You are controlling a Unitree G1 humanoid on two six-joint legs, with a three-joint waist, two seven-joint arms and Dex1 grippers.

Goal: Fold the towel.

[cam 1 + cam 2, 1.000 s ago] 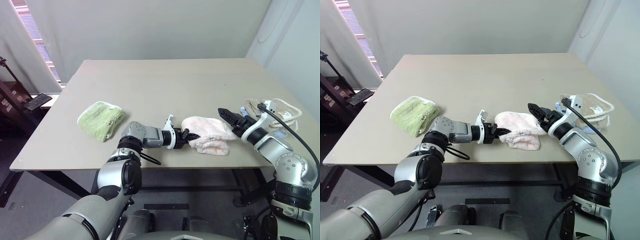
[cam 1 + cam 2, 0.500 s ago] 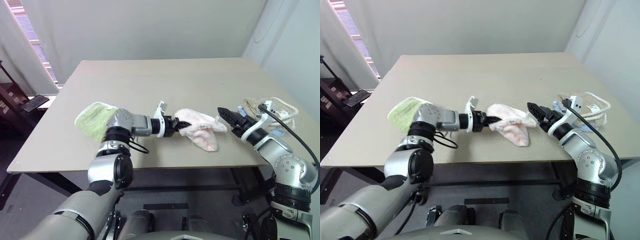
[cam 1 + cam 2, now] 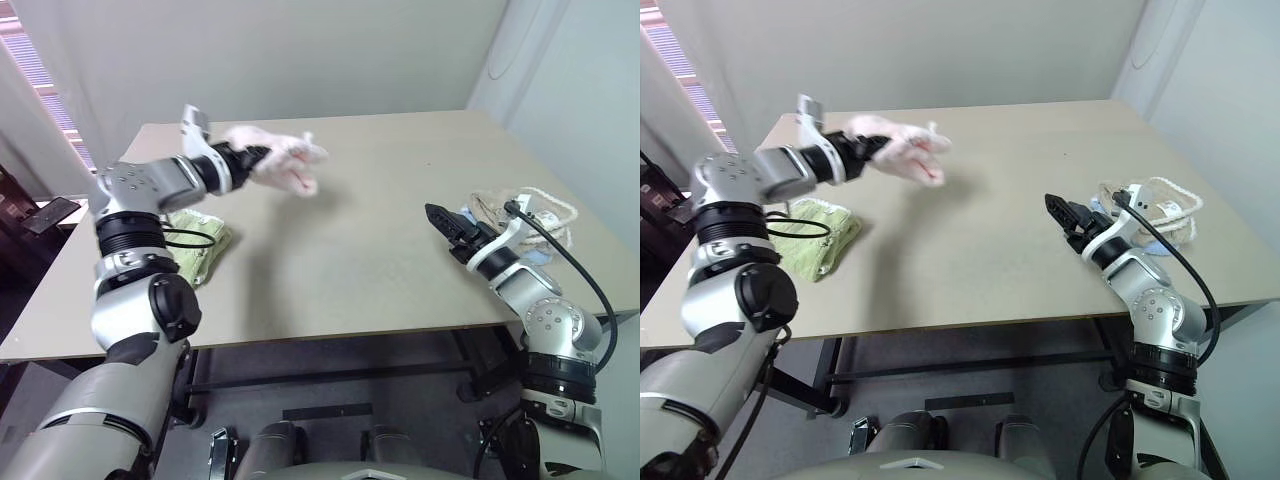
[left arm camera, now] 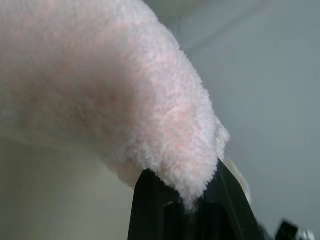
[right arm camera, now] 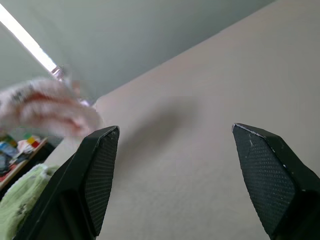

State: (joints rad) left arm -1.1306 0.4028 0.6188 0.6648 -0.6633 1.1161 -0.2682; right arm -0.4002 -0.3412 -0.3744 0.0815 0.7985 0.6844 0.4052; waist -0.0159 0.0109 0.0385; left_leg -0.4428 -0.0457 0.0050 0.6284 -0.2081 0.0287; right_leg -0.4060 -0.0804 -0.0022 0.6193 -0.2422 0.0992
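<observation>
A: Towel (image 3: 283,160) status in the left eye view?
B: Pink bundle was off the table (image 3: 360,260), held in the air above its far left part. Left gripper (image 3: 258,153) was pinched shut on one end, the rest trailing out past the fingers.

A: Right gripper there?
B: Right gripper (image 3: 441,222) sat low over the table's right side, well apart from the towel, nothing in it.

A: Anything else on the table?
B: Green cloth (image 3: 200,244) lay on the left side, below the raised arm. Beige towel (image 3: 530,212) with white trim lay at the right edge, just behind the right gripper.

A: Right eye view?
B: Same layout. Towel up over the far left of the table, green cloth near the left edge, beige towel at the right.

A: Left wrist view?
B: Pink terry draped over the black fingers (image 4: 150,200), jaws clamped on it.

A: Right wrist view?
B: Two black fingers (image 5: 97,175) stood wide apart with bare table between them, empty. Towel showed blurred above the table's far side, green cloth at the table's edge.
</observation>
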